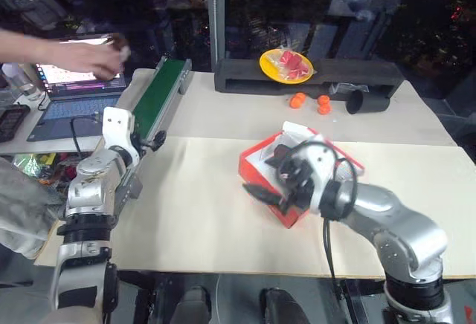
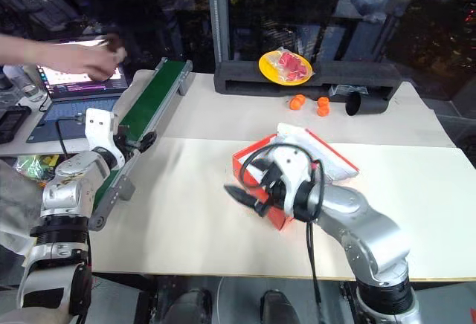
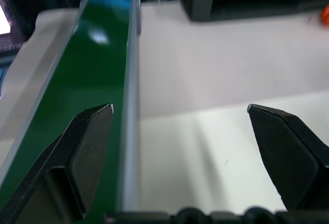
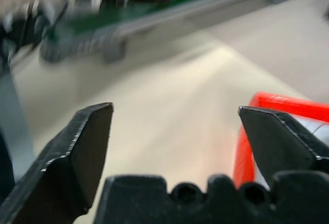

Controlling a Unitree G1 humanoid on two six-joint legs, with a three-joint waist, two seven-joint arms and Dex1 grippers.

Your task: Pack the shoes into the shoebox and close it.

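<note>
A pale tabletop (image 1: 201, 190) carries a red shoebox (image 2: 331, 162), partly hidden just behind the right hand (image 4: 175, 126), lid not yet closed. White paper seems tucked inside, though that is hard to tell. A green conveyor (image 3: 97, 80) runs ahead of the left hand (image 3: 180, 113). Both hands gape wide, holding nothing, probably between steps.

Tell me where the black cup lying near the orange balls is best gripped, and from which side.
Probably across its round body, from above. The black cup lies on its side on the table, mouth toward the orange balls, so its curved wall is exposed on both sides.
</note>
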